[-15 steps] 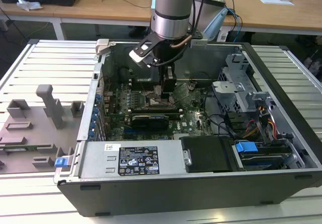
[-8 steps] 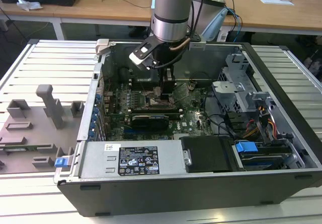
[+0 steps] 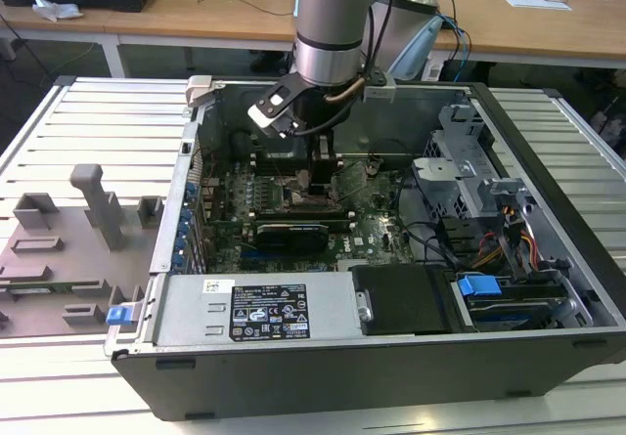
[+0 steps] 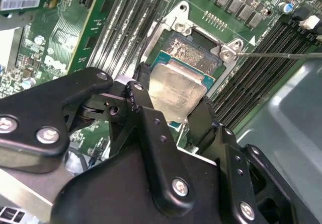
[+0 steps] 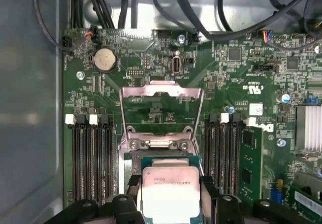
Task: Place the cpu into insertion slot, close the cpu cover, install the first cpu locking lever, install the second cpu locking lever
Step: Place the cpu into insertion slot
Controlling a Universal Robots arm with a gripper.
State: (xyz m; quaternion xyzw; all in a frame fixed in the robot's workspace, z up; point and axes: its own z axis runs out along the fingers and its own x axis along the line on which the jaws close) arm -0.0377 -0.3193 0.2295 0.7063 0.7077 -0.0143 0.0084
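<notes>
Gripper (image 4: pixel 170 94) fingers (image 4: pixel 201 118) pinch the cpu (image 4: pixel 177 85) over the insertion slot (image 4: pixel 193 50), with the cpu cover (image 5: pixel 161 89) raised open

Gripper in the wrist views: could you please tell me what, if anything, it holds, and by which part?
The gripper holds the cpu by two opposite side edges, at the insertion slot.

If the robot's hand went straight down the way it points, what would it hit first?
Probably the insertion slot: the hand holds the cpu right over it, so the chip would meet it first. The cpu cover stands open.
</notes>
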